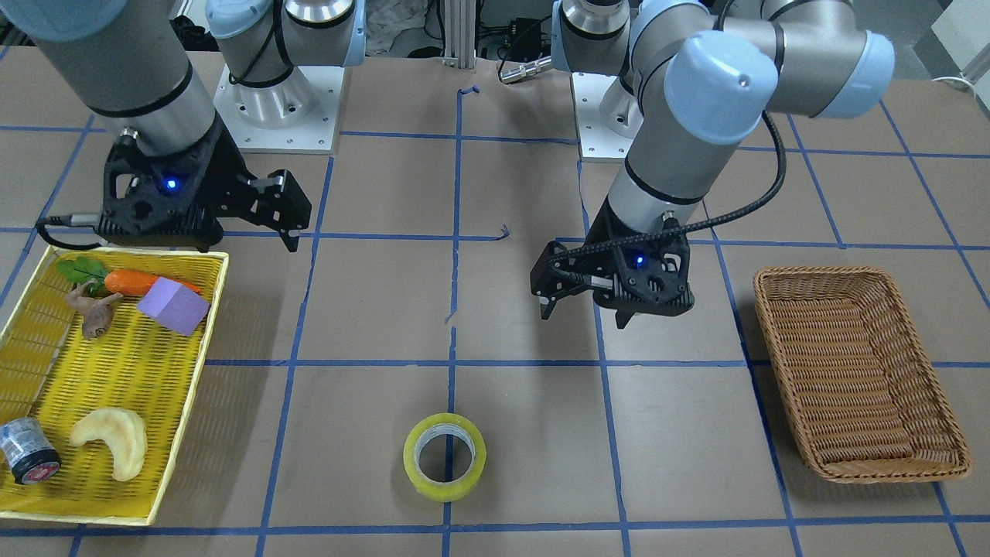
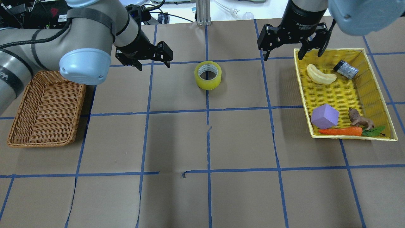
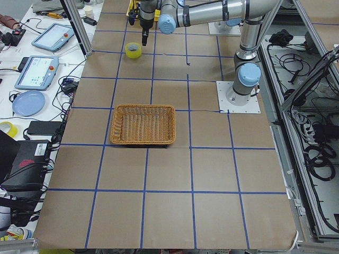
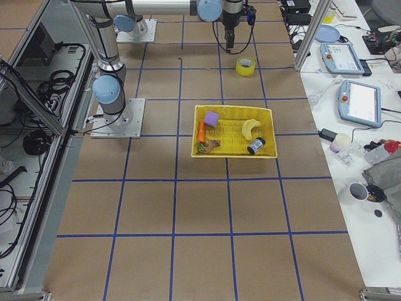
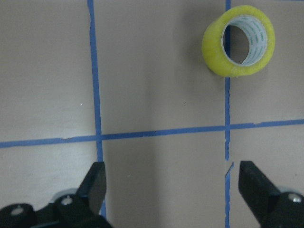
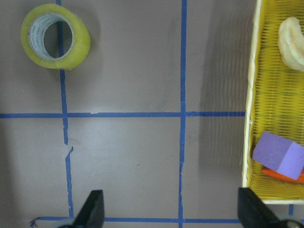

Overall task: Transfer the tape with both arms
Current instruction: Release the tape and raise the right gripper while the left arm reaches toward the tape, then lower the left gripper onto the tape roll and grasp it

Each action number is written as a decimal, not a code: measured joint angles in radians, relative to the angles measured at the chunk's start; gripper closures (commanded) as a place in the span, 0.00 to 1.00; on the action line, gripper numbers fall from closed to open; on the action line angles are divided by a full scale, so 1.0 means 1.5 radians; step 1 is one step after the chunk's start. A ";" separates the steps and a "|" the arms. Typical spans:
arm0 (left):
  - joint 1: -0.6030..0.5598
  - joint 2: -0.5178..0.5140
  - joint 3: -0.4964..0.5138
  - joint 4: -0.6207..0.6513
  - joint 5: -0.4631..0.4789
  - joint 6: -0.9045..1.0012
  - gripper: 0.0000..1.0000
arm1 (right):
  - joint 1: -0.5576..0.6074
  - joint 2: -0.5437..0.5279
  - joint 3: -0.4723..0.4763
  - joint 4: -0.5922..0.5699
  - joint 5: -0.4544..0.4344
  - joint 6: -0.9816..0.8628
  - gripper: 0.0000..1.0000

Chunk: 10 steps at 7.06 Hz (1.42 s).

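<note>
While left claw (image 5: 172,175) and right claw (image 6: 171,202) gape, tape (image 2: 208,84) lies between.

Your front camera looks steeply down on the table (image 1: 541,480) from the operators' side; your overhead looks down from the opposite side. Both share the tape (image 1: 445,490) at mid-table. Your two end cameras stand far back, looking along the table. Each wrist camera looks straight down at close range; both catch the tape.
</note>
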 measured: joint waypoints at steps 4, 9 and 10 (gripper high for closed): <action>-0.023 -0.177 0.155 0.017 -0.029 -0.011 0.00 | 0.000 -0.034 0.011 0.035 -0.008 -0.002 0.00; -0.038 -0.347 0.277 0.018 -0.044 -0.010 0.00 | 0.002 -0.039 0.013 0.033 -0.007 -0.002 0.00; -0.053 -0.366 0.285 0.022 -0.050 -0.020 0.00 | 0.002 -0.039 0.013 0.034 -0.008 -0.002 0.00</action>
